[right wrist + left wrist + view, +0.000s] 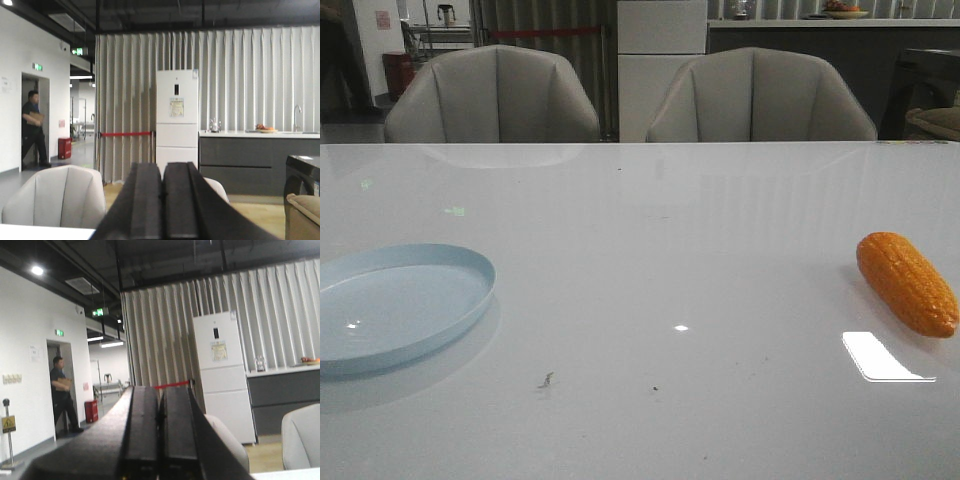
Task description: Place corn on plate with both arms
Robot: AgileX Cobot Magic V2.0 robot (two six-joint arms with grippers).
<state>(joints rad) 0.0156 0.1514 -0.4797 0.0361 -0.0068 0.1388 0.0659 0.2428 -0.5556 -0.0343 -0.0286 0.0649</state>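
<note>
Each tool, left (160, 440) and right (162, 205), pressed together empty; plate (470, 262) cut off, corn (906, 282) well apart.

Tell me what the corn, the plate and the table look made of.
Corn: likely plastic, matte orange with moulded kernel rows. Plate: probably plastic or melamine, smooth pale blue with small glints. Table: glossy white top, mirroring lights and chairs; material unclear.

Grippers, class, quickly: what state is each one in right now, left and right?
Left gripper: closed, fingers pressed together, holding nothing.
Right gripper: closed, fingers pressed together, holding nothing.
</note>
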